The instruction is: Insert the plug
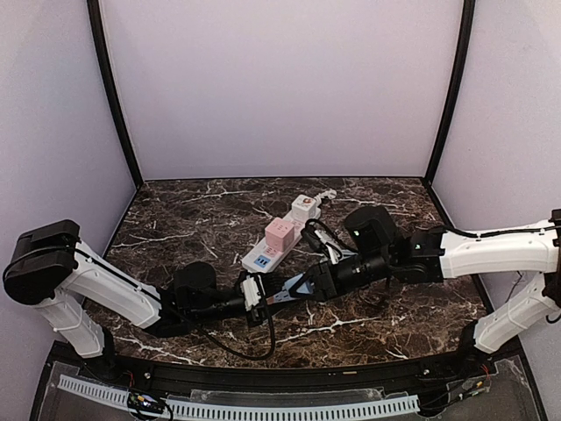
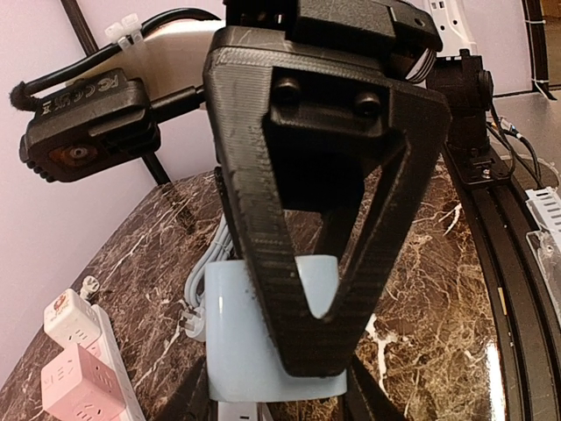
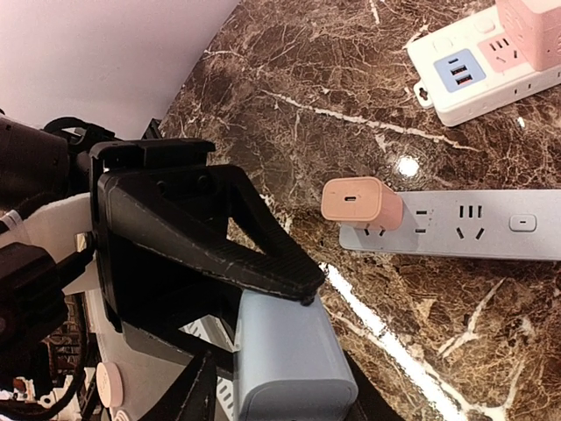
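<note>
Where the left arm reaches in low over the dark marble desk (image 1: pixel 193 219), we find the left pincer (image 1: pixel 267 296) clamped on the pale blue plug (image 2: pixel 232 342). The plug is held up off the desk between the two arms, not in any socket. In the right wrist view, one ribbed black finger (image 3: pixel 219 237) of the right pincer lies along the plug's top edge.

Just behind the meeting point, a white power strip (image 1: pixel 263 256) lies slantwise with a pink cube (image 1: pixel 280 233) seated on it. The right wrist view also shows a grey strip (image 3: pixel 491 228) with a pink charger (image 3: pixel 361 202) plugged in at its left end.

From the right comes the right pincer (image 1: pixel 310 288). Its fingers sit either side of the plug, and one finger (image 2: pixel 254 246) crosses the plug's face. We cannot tell whether they grip it or only stand close.
</note>
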You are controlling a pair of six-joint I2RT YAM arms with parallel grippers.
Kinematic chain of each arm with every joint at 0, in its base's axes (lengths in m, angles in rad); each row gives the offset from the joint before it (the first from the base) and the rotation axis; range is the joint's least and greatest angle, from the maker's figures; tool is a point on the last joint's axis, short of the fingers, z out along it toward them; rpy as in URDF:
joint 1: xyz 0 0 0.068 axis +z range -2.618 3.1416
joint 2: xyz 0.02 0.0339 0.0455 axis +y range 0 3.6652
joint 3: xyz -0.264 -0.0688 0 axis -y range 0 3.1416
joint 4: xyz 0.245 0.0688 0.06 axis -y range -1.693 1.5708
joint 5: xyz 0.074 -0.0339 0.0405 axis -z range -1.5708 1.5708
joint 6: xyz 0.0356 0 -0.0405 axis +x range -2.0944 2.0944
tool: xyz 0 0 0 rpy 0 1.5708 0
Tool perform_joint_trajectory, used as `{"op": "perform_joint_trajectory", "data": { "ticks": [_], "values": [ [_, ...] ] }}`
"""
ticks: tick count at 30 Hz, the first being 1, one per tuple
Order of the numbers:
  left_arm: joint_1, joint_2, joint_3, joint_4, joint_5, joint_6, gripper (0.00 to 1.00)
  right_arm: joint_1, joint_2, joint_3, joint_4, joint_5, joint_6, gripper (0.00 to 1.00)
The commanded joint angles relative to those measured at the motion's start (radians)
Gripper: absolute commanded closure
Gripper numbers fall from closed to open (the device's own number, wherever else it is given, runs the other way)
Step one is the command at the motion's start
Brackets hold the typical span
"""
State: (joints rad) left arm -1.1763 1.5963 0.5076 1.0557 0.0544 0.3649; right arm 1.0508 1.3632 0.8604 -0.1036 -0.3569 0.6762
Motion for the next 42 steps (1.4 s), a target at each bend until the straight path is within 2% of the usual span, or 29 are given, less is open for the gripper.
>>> {"op": "perform_joint_trajectory", "data": {
  "ticks": [1,10,17,19,21,24,29,36,42],
  "values": [
    [-0.004,0.008,0.005,0.008,0.018,0.015,0.80,-0.003,0.007,0.037,0.038,0.015,0.008,0.58],
    [-0.004,0.006,0.002,0.005,0.021,0.022,0.80,-0.003,0.015,0.043,0.029,0.022,0.012,0.60],
    [-0.004,0.009,0.005,0.001,0.006,0.029,0.79,-0.003,0.037,0.046,0.020,0.004,0.013,0.85],
    [-0.003,0.009,0.003,0.002,-0.001,0.029,0.75,-0.003,0.041,0.048,0.014,0.004,0.008,0.94],
    [-0.003,0.008,-0.003,0.011,-0.005,0.030,0.65,-0.004,0.042,0.048,0.007,0.007,0.000,1.00],
    [-0.003,0.006,-0.014,0.024,-0.016,0.025,0.34,-0.004,0.040,0.053,-0.007,0.018,-0.019,1.00],
    [-0.003,-0.002,-0.027,0.038,-0.026,0.006,0.03,-0.003,0.026,0.069,-0.042,0.060,-0.074,1.00],
    [-0.004,-0.043,-0.057,0.025,-0.041,-0.021,0.01,-0.003,-0.026,0.106,-0.125,0.155,-0.221,1.00],
    [-0.003,-0.099,-0.068,-0.040,-0.125,-0.035,0.01,-0.003,-0.091,0.148,-0.173,0.238,-0.359,1.00]
  ]
}}
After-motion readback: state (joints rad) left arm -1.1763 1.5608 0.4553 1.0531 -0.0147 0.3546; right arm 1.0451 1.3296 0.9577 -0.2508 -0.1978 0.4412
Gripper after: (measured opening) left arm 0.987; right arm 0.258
